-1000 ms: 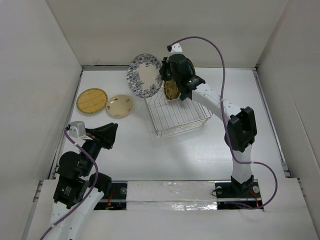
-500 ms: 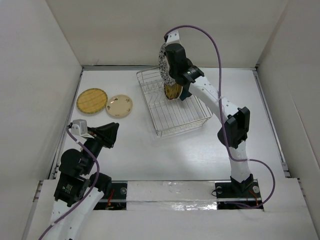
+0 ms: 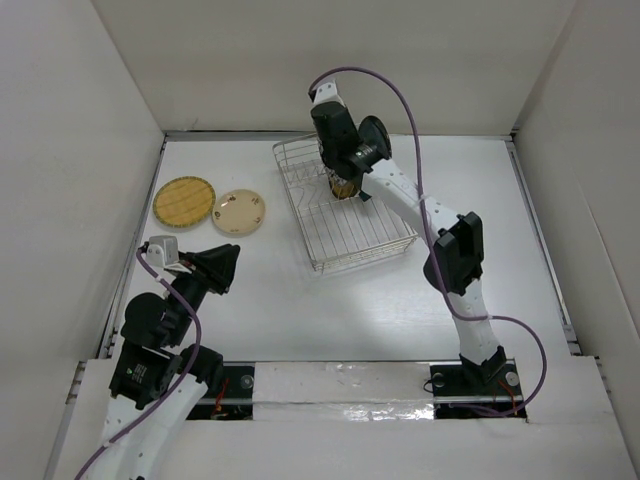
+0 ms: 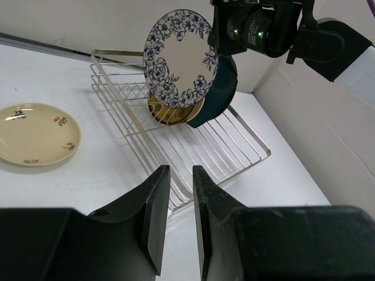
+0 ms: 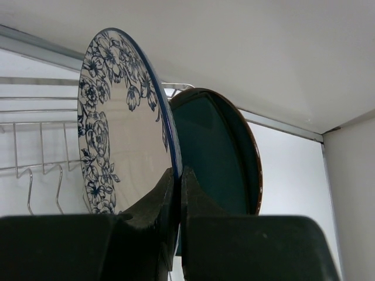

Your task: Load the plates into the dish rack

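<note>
My right gripper (image 5: 179, 171) is shut on the upper rim of the white plate with blue flower pattern (image 5: 117, 134), which it holds upright over the far end of the dish rack (image 3: 365, 255). The same plate (image 4: 179, 58) shows face-on in the left wrist view. Close behind it a dark teal plate (image 5: 217, 152) stands in the rack, and a gold plate (image 4: 167, 112) stands low in front. A yellow woven plate (image 3: 184, 201) and a cream plate (image 3: 239, 211) lie flat on the table to the left. My left gripper (image 4: 180, 170) hovers near the front left, slightly open and empty.
White walls enclose the table on three sides, and the back wall is close behind the rack. The right arm's purple cable (image 3: 400, 90) loops above the rack. The rack's near half (image 4: 234, 146) holds no plates.
The right arm swung the blue-patterned plate from left of the rack over its far end and turned it upright next to the teal plate. The left arm barely moved.
</note>
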Robot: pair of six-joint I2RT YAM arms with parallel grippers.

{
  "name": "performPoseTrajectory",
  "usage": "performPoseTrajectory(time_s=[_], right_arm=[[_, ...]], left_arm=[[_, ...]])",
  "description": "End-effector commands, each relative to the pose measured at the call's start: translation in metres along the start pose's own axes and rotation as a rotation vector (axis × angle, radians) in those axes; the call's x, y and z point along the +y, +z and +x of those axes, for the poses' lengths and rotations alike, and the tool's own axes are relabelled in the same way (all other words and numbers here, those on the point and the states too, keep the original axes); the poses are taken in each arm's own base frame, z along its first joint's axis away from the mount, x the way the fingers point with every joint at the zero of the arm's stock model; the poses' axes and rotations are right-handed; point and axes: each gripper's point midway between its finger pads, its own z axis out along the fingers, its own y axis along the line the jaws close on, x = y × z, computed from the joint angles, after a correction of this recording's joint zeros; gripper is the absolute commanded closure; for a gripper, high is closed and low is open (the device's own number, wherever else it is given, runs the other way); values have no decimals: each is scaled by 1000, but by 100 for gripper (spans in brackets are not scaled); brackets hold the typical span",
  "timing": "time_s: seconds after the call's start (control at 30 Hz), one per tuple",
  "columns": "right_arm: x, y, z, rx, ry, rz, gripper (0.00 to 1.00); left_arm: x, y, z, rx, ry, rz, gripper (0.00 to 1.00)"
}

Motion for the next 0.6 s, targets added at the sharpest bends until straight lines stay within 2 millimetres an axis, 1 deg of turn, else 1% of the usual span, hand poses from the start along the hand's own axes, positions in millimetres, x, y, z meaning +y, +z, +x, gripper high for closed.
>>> performPoseTrajectory(time_s=[0.0, 0.03, 0.07, 0.13, 0.2, 0.27, 0.3, 0.5, 0.53, 0.57], right_arm=[[-12, -18, -37, -98, 91, 67, 100], [-5, -20, -35, -97, 85, 63, 100], [-1, -18, -27, -84, 73, 61, 100], [5, -20, -22, -77, 80, 55, 100], [17, -25, -16, -69, 81, 44, 100], [19, -24, -11, -63, 87, 47, 100], [26, -26, -8, -60, 83, 35, 100], [43, -21, 10, -23, 109, 0, 100], [45, -22, 12, -14, 126, -10, 99], [46, -22, 12, -14, 137, -18, 94]], left_arm=[[-6, 3, -6, -19, 3, 24, 80], [-6, 3, -6, -19, 1, 24, 80], [-6, 2, -7, -22, 1, 26, 80], [-7, 3, -6, -19, 1, 29, 80], [-7, 3, -6, -19, 1, 29, 80], [-6, 3, -6, -17, 1, 28, 80], [-6, 3, -5, -16, 1, 28, 80], [-3, 7, -2, 3, 2, 11, 80], [-2, 8, 0, 10, 2, 7, 80], [-2, 9, 0, 10, 2, 5, 80]])
